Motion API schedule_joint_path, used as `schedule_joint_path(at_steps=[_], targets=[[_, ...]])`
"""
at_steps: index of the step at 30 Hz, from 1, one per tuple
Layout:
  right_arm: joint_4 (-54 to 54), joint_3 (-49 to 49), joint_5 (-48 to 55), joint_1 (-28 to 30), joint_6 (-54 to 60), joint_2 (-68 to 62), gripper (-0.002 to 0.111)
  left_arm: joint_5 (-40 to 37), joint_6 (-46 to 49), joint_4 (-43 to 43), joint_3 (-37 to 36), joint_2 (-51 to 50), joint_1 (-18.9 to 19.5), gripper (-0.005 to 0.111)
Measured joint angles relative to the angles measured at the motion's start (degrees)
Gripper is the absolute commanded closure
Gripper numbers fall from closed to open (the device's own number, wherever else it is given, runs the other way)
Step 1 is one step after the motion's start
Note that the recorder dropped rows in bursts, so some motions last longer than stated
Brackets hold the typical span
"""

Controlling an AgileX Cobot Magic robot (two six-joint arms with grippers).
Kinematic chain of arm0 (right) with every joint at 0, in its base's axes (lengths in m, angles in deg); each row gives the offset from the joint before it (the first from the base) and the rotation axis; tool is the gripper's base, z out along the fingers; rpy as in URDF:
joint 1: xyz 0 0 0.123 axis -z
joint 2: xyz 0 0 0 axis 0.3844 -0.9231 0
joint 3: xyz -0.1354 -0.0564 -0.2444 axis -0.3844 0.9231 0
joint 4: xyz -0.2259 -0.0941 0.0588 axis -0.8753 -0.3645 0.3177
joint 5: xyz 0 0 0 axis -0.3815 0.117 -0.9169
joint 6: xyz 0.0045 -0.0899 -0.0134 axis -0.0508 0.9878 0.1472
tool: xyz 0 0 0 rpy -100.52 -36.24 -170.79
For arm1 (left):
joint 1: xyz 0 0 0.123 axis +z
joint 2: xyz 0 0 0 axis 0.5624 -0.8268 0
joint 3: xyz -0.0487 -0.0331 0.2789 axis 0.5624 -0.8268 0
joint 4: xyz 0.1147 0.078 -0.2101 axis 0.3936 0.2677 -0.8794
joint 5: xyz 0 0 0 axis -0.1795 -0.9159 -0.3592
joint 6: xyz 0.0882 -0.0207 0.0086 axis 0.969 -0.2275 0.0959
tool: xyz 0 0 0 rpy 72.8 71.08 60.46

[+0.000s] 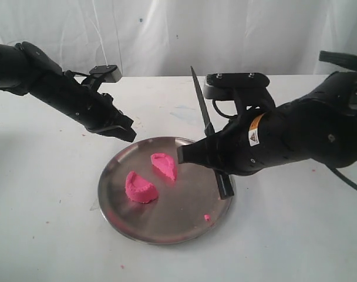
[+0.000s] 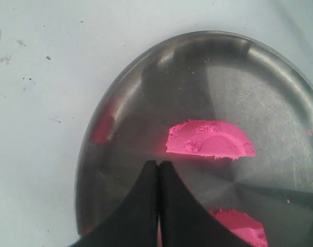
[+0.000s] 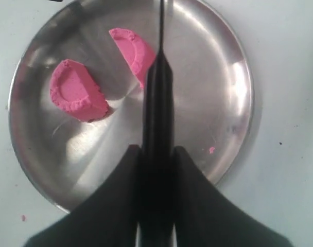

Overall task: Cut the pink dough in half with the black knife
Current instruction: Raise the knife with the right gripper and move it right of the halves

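The pink dough lies in two half-moon pieces [image 1: 141, 188] [image 1: 164, 165] on the round steel plate [image 1: 167, 220], a small gap between them. My right gripper [image 1: 193, 154] is shut on the black knife [image 1: 201, 103], above the plate's right side. The blade points up and away, clear of the dough. In the right wrist view the knife [image 3: 157, 103] runs out from between the fingers, over the plate [image 3: 213, 77] just right of both halves [image 3: 76, 92] [image 3: 135, 49]. My left gripper [image 1: 123, 130] hovers shut and empty over the plate's far left rim. Its wrist view shows both pieces [image 2: 210, 140] [image 2: 239, 224].
A pink crumb [image 1: 206, 217] sits on the plate near its right front rim. The plate stands on a white table [image 1: 296, 235] with a white curtain behind. Small pink specks dot the tabletop around the plate.
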Motion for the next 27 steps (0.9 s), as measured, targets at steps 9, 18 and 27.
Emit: schedule_joint_path(at_steps=[9, 18, 27], targets=[[12.3, 5.6, -9.8, 1.0, 4.9, 2.1, 0.108, 0.1, 0.0, -0.1, 0.0, 0.0, 0.0, 0.107], [45.7, 10.0, -12.4, 4.3, 34.0, 2.3, 0.108, 0.2, 0.0, -0.1, 0.0, 0.0, 0.0, 0.107], [74.7, 10.8, -12.4, 4.7, 62.9, 1.3, 0.108, 0.2, 0.0, -0.1, 0.0, 0.0, 0.0, 0.107]])
